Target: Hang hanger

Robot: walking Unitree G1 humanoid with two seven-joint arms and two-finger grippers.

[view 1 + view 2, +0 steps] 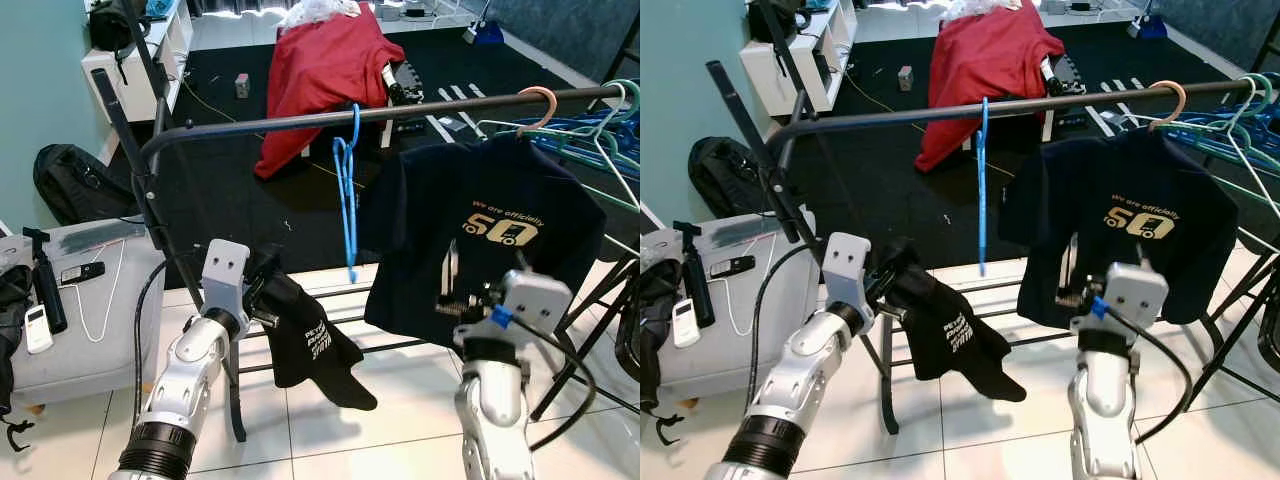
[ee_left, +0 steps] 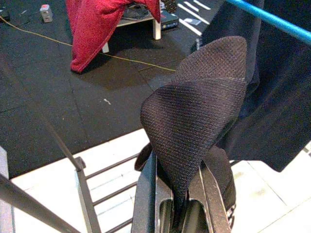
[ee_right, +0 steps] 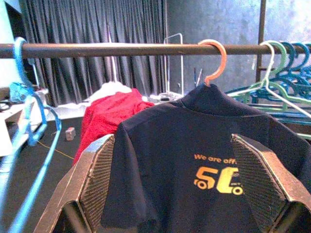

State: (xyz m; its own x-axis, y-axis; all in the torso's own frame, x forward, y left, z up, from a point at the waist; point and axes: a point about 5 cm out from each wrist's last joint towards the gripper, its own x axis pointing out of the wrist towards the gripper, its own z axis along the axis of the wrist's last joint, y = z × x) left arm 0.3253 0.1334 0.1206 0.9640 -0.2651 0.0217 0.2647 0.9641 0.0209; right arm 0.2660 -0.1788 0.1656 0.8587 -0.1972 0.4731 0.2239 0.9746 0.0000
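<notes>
The left gripper (image 1: 262,285) is mostly in plain view, and its fingers are clamped on a dark garment, at 7 o'clock of the rail (image 1: 330,118). A blue hanger (image 1: 346,190) hangs on the rail, w/ the navy T-shirt (image 1: 480,230) at its 3 o'clock. Right gripper (image 3: 182,184), fingers wide apart, faces the shirt; fingertips in view.

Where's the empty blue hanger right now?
The blue hanger hangs on the black rail, mid-rack, just left of the navy T-shirt on its orange hanger.
</notes>
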